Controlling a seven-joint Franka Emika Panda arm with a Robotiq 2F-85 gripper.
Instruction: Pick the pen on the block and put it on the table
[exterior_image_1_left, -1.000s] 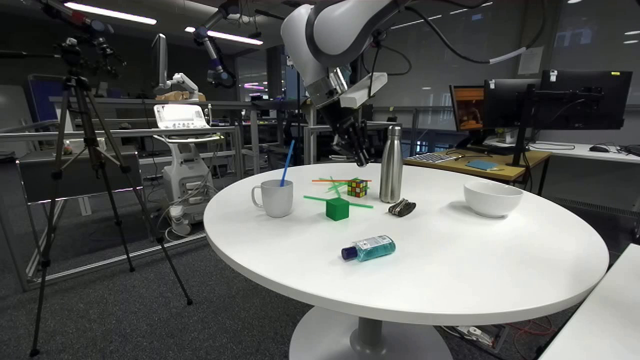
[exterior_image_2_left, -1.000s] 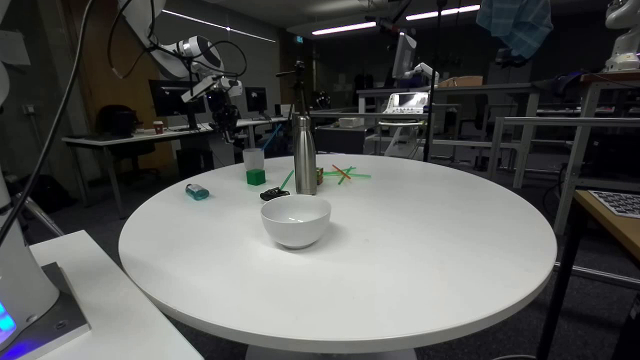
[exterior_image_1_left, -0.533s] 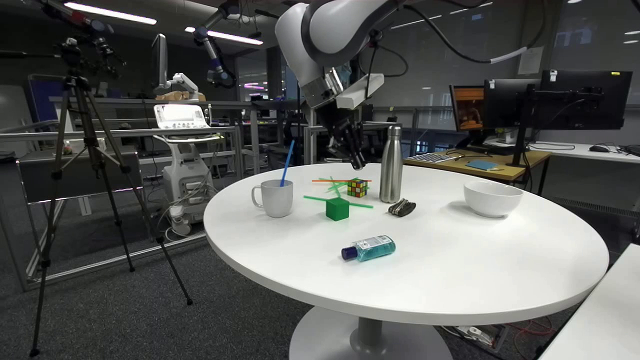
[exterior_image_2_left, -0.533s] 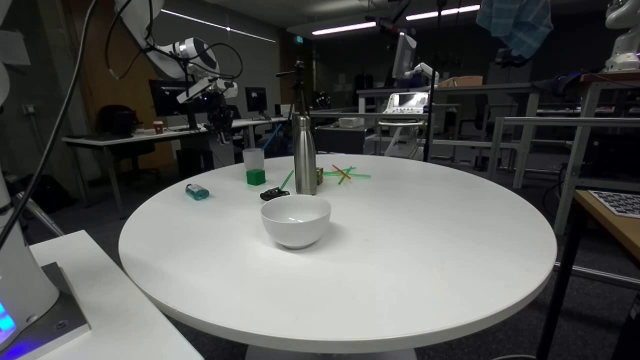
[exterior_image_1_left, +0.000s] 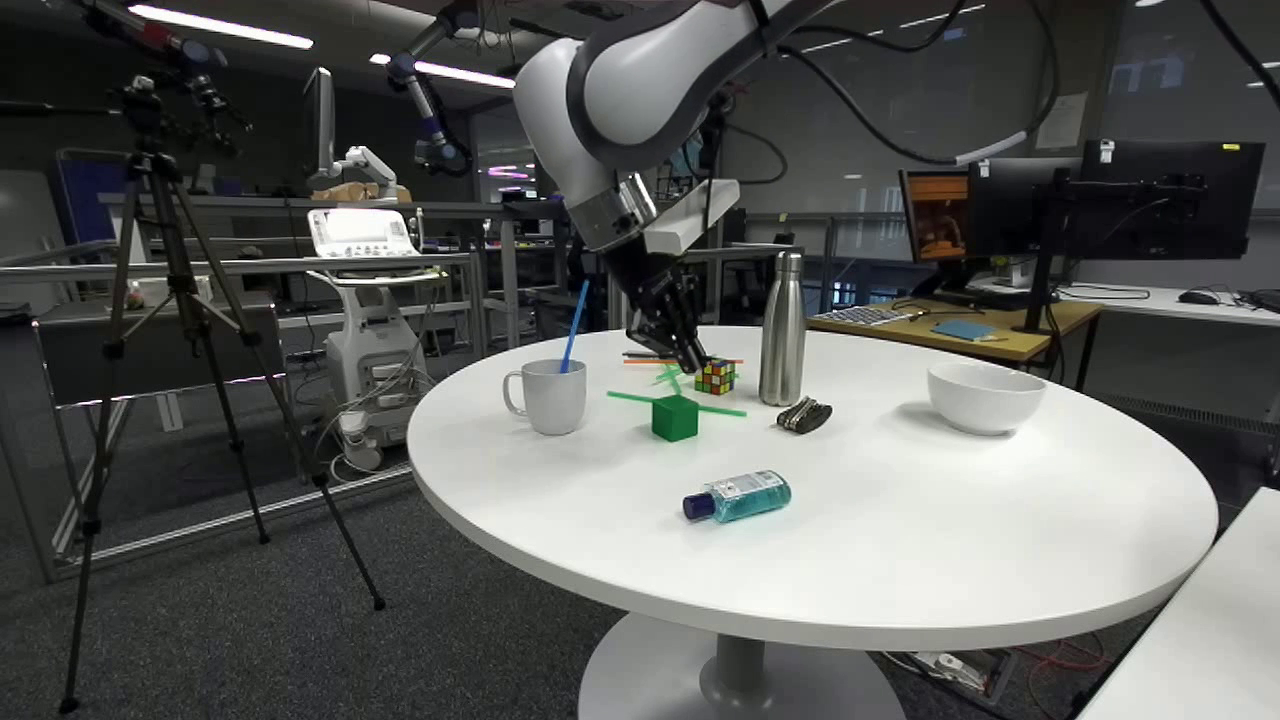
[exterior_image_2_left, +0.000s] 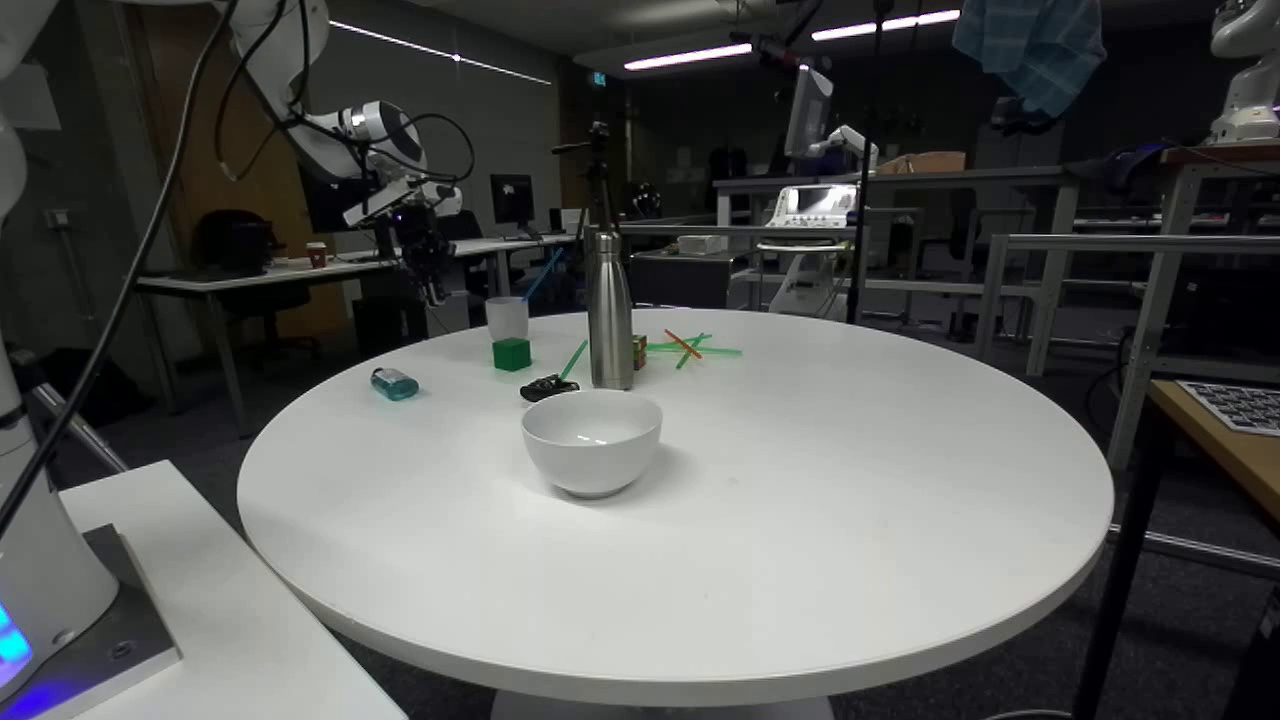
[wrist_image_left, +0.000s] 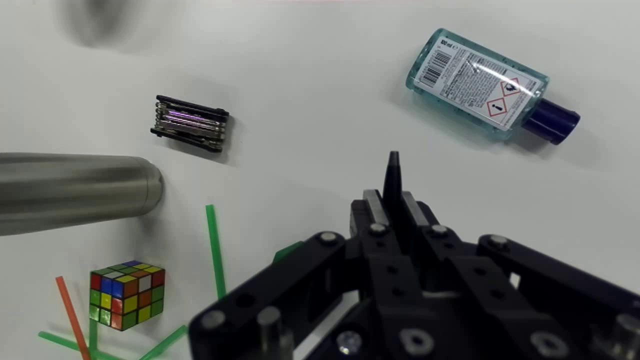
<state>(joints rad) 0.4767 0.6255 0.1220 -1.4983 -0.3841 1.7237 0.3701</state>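
By the near edge of the counter (exterior_image_1_left: 950, 540) in an exterior view, a sanitizer bottle (exterior_image_1_left: 755, 497) lay on its side. Next in, the hand (wrist_image_left: 390, 196) hung above, roughly over the stretch between it and the green block (exterior_image_1_left: 675, 420), clenched on a slim dark pointed thing, taken to be the pen (wrist_image_left: 394, 175), tip jutting ahead. Pick looked done; step judged to be the set-down. Called for: slow drop into that stretch, pen levelled before contact (tilt hard to read), stop at first touch, gentle release so it wouldn't roll to the near edge. Wrist view had the green block mostly hidden behind the hand, so clipping it was the main risk. Farther: multitool (exterior_image_1_left: 804, 416) right of it, mug (exterior_image_1_left: 555, 400) toward the left edge, steel bottle (exterior_image_1_left: 782, 330), puzzle cube (exterior_image_1_left: 715, 377) toward the far edge; better left outside the pen's swing.
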